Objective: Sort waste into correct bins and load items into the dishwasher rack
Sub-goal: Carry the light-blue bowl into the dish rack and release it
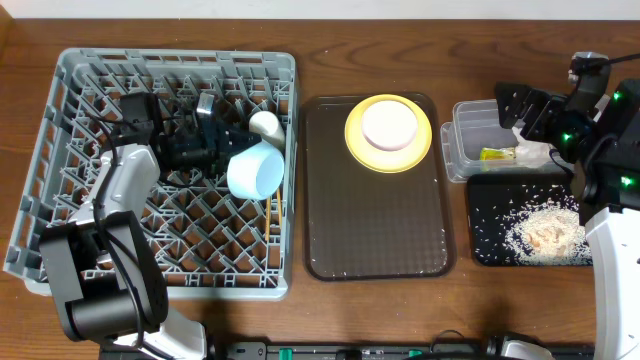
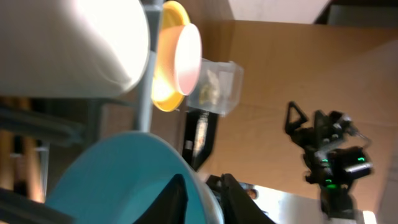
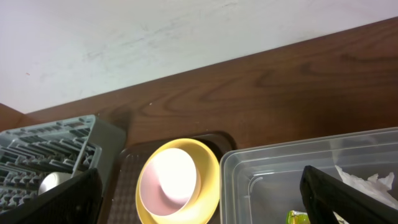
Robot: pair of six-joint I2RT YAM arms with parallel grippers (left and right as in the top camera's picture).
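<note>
Sorting looks finished, loading roughly half done. Wrapper (image 1: 493, 154) and napkin (image 1: 532, 155) lie in the tub (image 1: 460, 140), far right of the rack (image 1: 60, 150), and rice (image 1: 540, 232) is heaped on the black tray (image 1: 478, 250) at the same far-right side, nearer the front. Inside the rack, the cream cup (image 1: 265, 124) sits by the right wall. The chopsticks (image 1: 272, 212) lie along that wall, long axis front to back. The bowl (image 1: 255, 170) rests on its side near them, its mouth apparently turned toward the rack's middle and its base toward the right wall. The left gripper (image 2: 202, 193) is opening, letting go of its rim. Left to load are the plate (image 1: 356, 140) and the white cup (image 1: 388, 124) standing on it, both on the brown tray (image 1: 380, 230) just right of the rack. The right gripper (image 1: 522, 112) hangs over the tub, jaws wide apart and empty.
</note>
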